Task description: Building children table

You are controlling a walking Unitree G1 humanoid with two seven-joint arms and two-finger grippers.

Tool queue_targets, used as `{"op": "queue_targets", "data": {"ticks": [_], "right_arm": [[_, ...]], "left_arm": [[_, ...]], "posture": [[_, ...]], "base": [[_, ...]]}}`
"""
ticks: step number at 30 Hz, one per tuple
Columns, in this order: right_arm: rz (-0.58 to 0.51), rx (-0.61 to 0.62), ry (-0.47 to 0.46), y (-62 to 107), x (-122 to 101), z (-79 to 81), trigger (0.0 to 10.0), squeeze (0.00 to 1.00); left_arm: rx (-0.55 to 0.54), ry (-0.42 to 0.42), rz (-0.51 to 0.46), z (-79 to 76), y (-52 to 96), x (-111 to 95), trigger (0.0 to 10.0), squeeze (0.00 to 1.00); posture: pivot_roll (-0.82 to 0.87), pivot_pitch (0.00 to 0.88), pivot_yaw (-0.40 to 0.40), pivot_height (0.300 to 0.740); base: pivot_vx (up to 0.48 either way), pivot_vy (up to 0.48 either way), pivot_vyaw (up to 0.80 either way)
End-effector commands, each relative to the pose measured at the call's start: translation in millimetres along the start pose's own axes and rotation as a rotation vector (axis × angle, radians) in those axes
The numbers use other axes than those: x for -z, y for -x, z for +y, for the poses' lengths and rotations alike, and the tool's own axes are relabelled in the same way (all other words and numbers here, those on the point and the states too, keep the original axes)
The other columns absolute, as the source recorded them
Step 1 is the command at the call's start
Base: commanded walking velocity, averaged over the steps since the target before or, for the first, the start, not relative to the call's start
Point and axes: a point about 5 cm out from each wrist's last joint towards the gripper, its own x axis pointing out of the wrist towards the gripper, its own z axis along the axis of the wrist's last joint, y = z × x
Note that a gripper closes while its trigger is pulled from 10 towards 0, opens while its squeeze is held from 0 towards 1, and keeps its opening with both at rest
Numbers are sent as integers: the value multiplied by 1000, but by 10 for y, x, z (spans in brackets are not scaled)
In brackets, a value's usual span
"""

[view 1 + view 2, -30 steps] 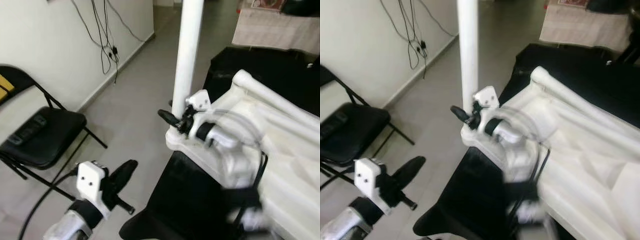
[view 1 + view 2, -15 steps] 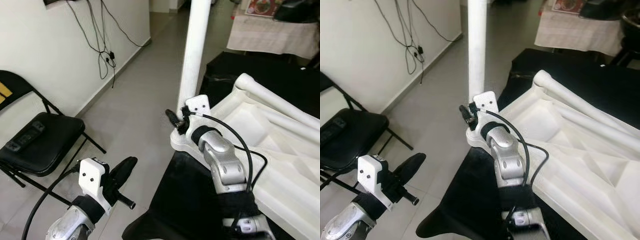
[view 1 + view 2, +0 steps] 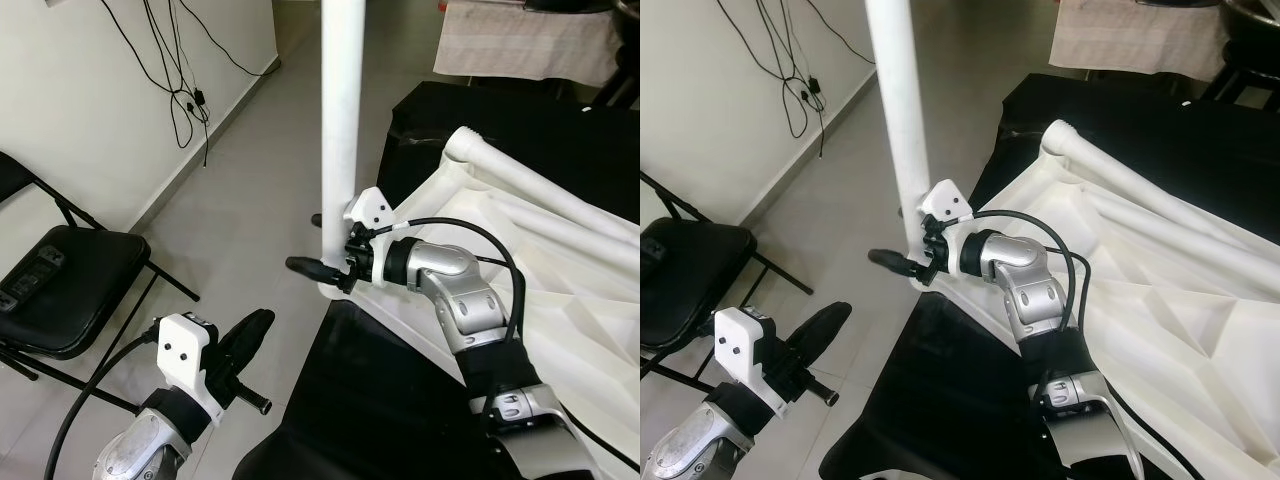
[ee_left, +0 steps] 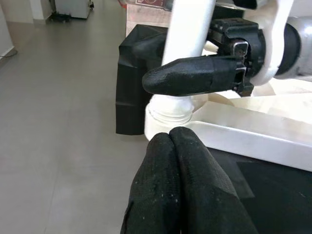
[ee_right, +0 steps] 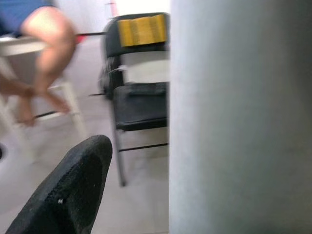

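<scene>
Head views: the right gripper (image 3: 335,262) straddles the base of the upright white table leg (image 3: 338,130), fingers apart, at the corner socket of the overturned white children's table (image 3: 1160,290); the arm bends at the elbow. The left gripper (image 3: 250,335) hovers just above table-top height, beside the table. Left wrist view: its fingers (image 4: 180,180) pressed together. Right wrist view: a folding chair (image 5: 141,97) beyond the leg.

No readable text, labels, brands or numbers anywhere.
</scene>
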Motion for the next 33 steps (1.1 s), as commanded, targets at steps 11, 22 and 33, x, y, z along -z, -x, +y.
{"op": "queue_targets", "data": {"ticks": [11, 22, 33], "right_arm": [[-22, -145, -11, -30, -68, -68, 0, 0], [4, 373, -85, 314, 204, -61, 0, 0], [139, 819, -168, 371, 479, 339, 0, 0]], "left_arm": [[-2, 9, 25, -47, 58, 19, 10000, 0], [2, 11, 32, -44, 81, 29, 10000, 0], [8, 12, 44, -16, 73, 71, 10000, 0]], "posture": [[-29, 178, 35, 740], [-39, 173, 25, 740], [-50, 142, 25, 740]], "base": [[0, 0, 0], [0, 0, 0], [0, 0, 0]]}}
